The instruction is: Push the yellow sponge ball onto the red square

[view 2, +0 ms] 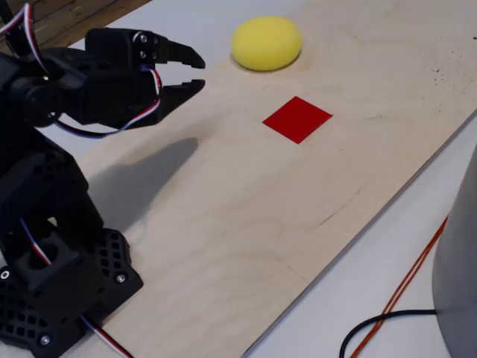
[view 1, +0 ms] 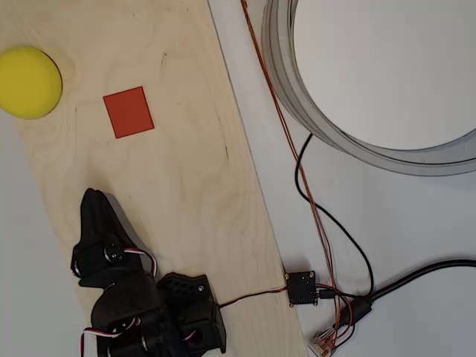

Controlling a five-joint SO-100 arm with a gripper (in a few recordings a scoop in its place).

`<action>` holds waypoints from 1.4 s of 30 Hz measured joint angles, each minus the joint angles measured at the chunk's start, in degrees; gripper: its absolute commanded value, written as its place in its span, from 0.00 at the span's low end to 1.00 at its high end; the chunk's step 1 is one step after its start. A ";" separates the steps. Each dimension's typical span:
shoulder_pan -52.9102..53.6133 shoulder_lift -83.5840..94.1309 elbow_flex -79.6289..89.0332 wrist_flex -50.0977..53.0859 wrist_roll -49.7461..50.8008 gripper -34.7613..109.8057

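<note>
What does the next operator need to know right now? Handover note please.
Gripper: raised above the plywood board, jaws slightly apart, holding nothing.
Yellow sponge ball: at the board's edge, clear of the red square, with a gap of bare wood between them.
Done: nothing visible; the ball is untouched and off target.
Left: bring the gripper behind the ball on the side away from the square, then push it onto the square.

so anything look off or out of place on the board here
Nothing damaged or spilled. The yellow sponge ball sits at the plywood board's edge, apart from the slightly tilted red square. The gripper hangs above the board, jaws slightly apart, touching neither.
</note>
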 measured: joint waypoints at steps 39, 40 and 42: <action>-19.69 -50.45 -44.47 -19.86 9.49 0.24; -19.25 -53.09 -45.09 -21.27 9.58 0.24; -18.02 -58.62 -47.37 -23.55 10.28 0.24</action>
